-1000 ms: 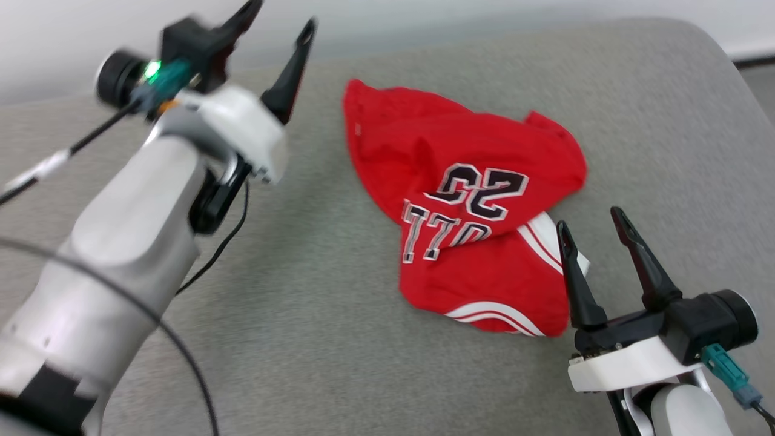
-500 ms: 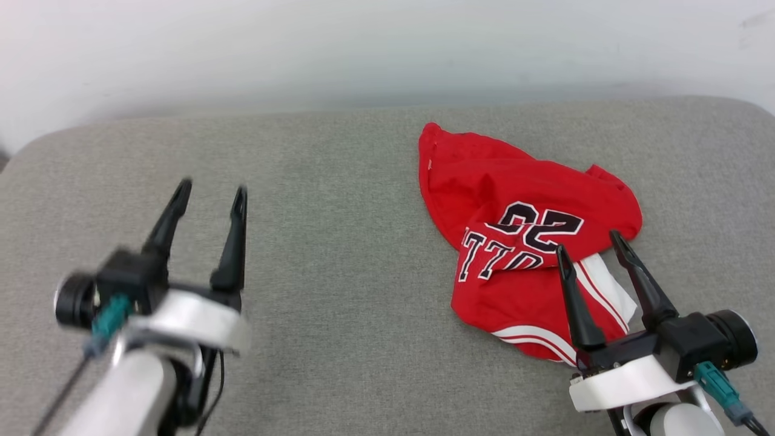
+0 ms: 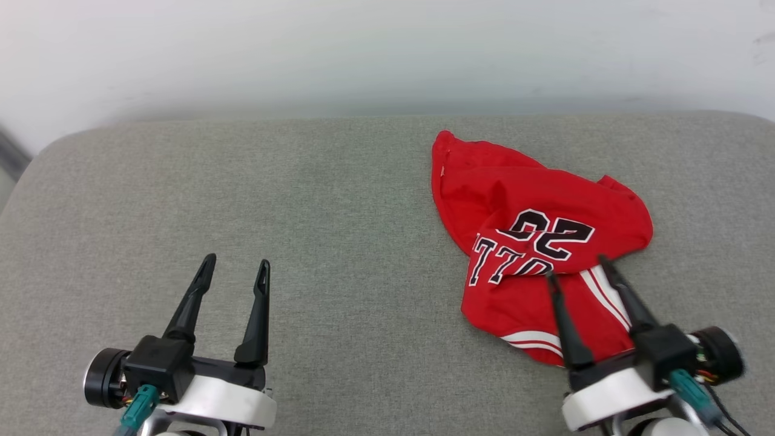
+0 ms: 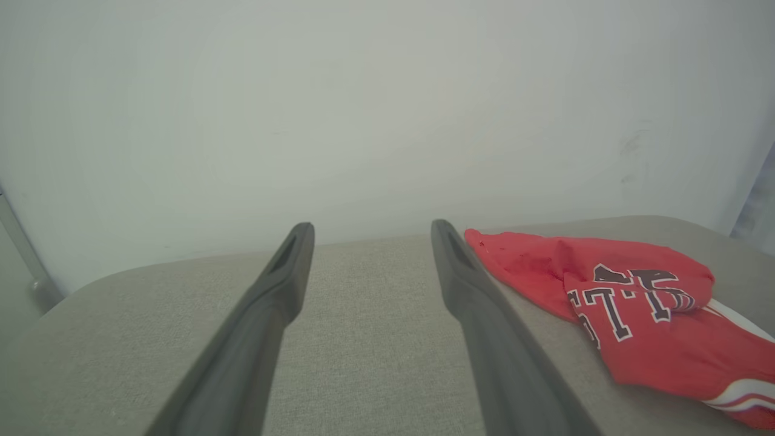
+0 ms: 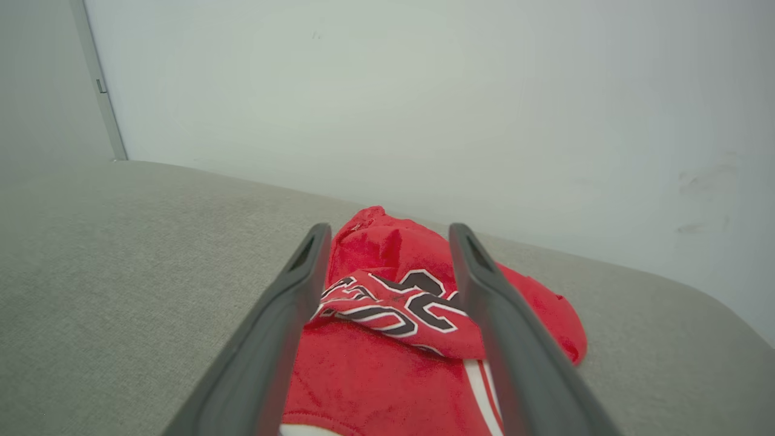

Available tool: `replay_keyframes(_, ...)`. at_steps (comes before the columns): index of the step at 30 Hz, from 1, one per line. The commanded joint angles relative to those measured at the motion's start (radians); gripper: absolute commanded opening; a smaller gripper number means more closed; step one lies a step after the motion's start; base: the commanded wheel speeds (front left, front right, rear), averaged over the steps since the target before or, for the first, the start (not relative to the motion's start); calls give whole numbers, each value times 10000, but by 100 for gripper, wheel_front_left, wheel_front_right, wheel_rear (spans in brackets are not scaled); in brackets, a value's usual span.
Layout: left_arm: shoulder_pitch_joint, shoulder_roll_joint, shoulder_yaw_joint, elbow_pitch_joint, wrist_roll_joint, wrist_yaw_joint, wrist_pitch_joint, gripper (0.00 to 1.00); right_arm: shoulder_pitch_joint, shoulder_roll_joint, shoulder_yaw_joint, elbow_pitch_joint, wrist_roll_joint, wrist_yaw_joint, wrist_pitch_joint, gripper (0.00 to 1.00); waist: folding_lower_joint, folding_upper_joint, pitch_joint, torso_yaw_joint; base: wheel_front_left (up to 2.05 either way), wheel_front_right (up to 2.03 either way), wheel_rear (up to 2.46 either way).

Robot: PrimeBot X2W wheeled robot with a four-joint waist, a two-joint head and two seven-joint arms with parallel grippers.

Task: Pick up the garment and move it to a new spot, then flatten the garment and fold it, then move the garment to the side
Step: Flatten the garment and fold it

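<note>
The garment (image 3: 533,200) lies crumpled in a heap on the right half of the grey cushioned surface (image 3: 339,200), its top fold near the far edge and black printed lettering facing up. The right end effector (image 3: 575,267) sits at the near right, fingers spread apart and empty, reaching over the garment's near hem with its white stripes; whether they touch the cloth cannot be told. The left end effector (image 3: 237,260) is over bare fabric near the near left, fingers also parted, holding nothing, well apart from the garment
</note>
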Motion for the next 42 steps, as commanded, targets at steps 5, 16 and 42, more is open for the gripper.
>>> replay_keyframes(5, 205, -326, 341, 261, 255, -676, -25, 100, -416, -482, 1269, -69, 93, -6, 3282, 100, 2, 0, 81, 151, 0, 0, 0)
replay_keyframes(16, -181, -1075, 412, 642, 831, -1783, -25, 100, -2709, -2396, 3412, -1058, 1552, -5, 10409, 100, 2, 0, 652, 828, 0, 0, 0)
replay_keyframes(42, 20, -1994, 1142, 1404, 1452, -2548, -26, 100, -3623, -716, 3161, 277, 2396, -5, 8450, 0, 2, 0, 208, 1643, 0, 0, 0)
